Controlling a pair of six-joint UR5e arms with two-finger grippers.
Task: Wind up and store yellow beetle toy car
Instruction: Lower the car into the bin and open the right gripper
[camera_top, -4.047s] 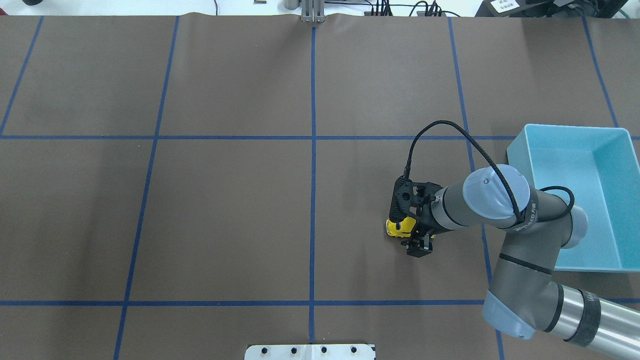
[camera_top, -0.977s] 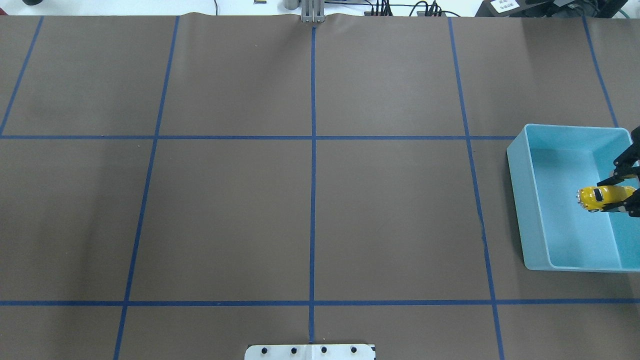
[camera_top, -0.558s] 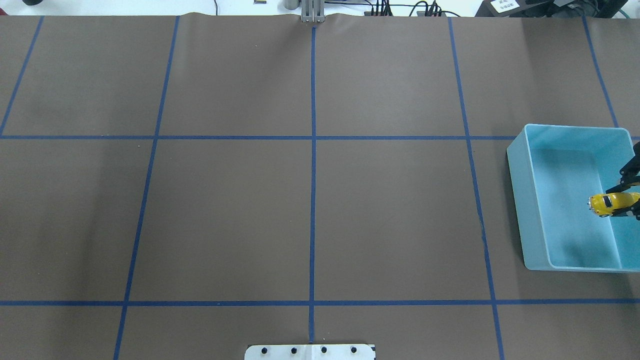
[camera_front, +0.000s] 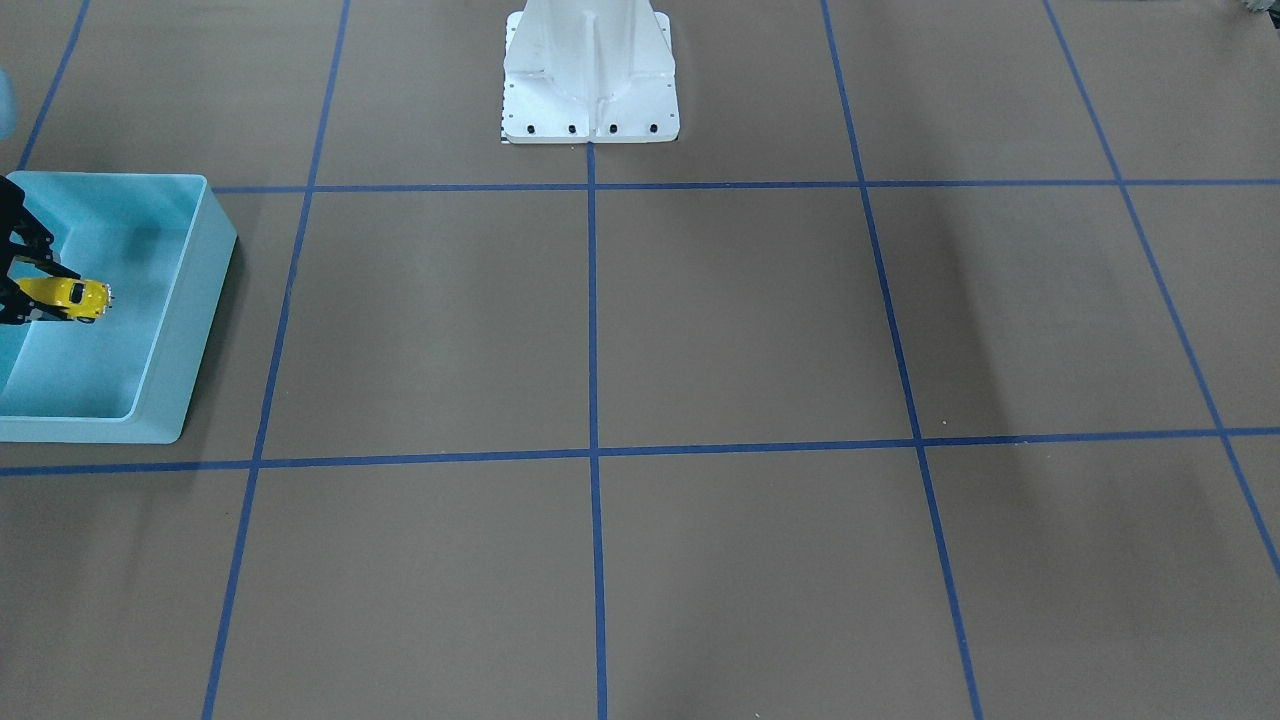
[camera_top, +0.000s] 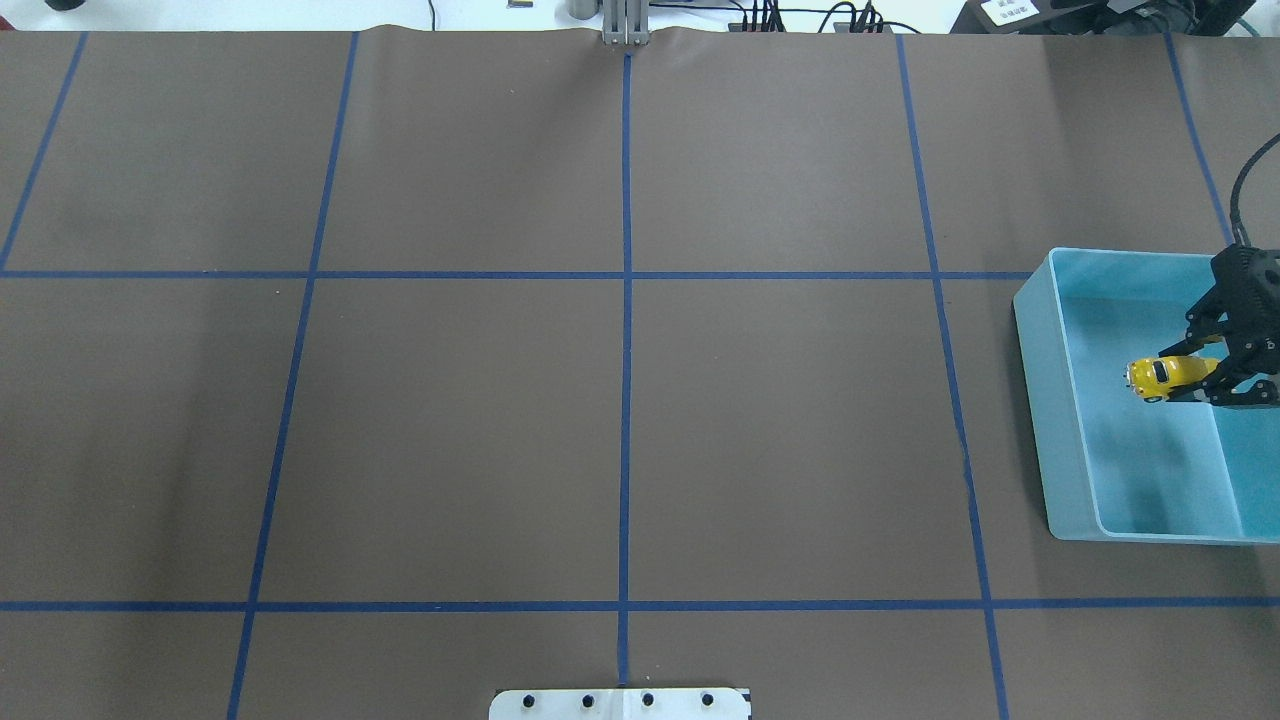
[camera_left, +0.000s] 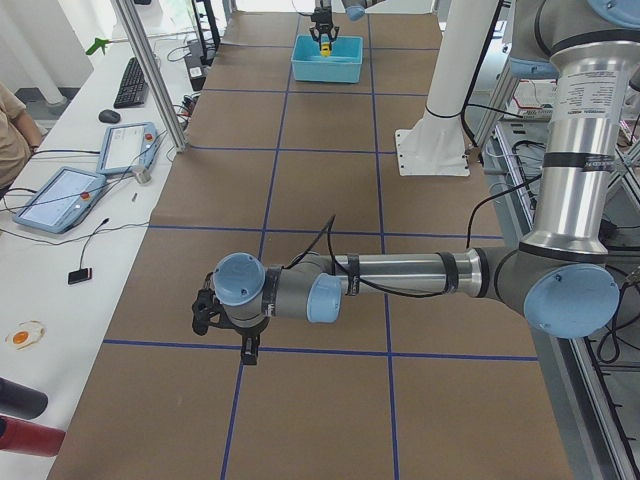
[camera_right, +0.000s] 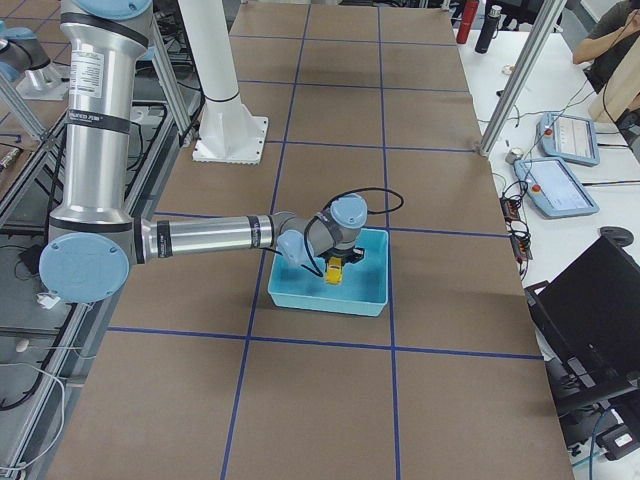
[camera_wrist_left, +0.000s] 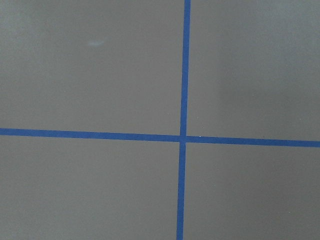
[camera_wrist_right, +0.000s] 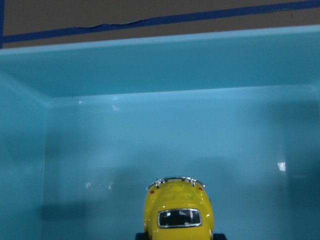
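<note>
Our right claw (camera_top: 1187, 375) is clenched on the small bright yellow Beetle-shaped toy car (camera_top: 1160, 374), one black finger (camera_top: 1190, 335) on each flank. The car sticks out beyond the fingertips, nose pointing away from the claw and downward. In the right wrist view we see its dark window and silver bumper straight ahead of the claw.

Directly beneath the claw sits the light blue rectangular plastic bin (camera_top: 1045, 400), open side up. Claw and car both lie within the bin's outline, with the car well apart from the walls ahead of the claw and to either side. We cannot tell whether the car touches the bin floor. From the front-facing camera the same grip shows at the view's left edge, the car (camera_front: 68, 294) jutting from the right claw (camera_front: 35, 290) over the bin (camera_front: 190, 300).

Our left claw (camera_left: 246, 348) hangs well above the brown paper-covered table (camera_top: 450, 420), well apart from the bin. A crossing of blue tape lines (camera_wrist_left: 182, 137) lies right below it. This claw is released.
</note>
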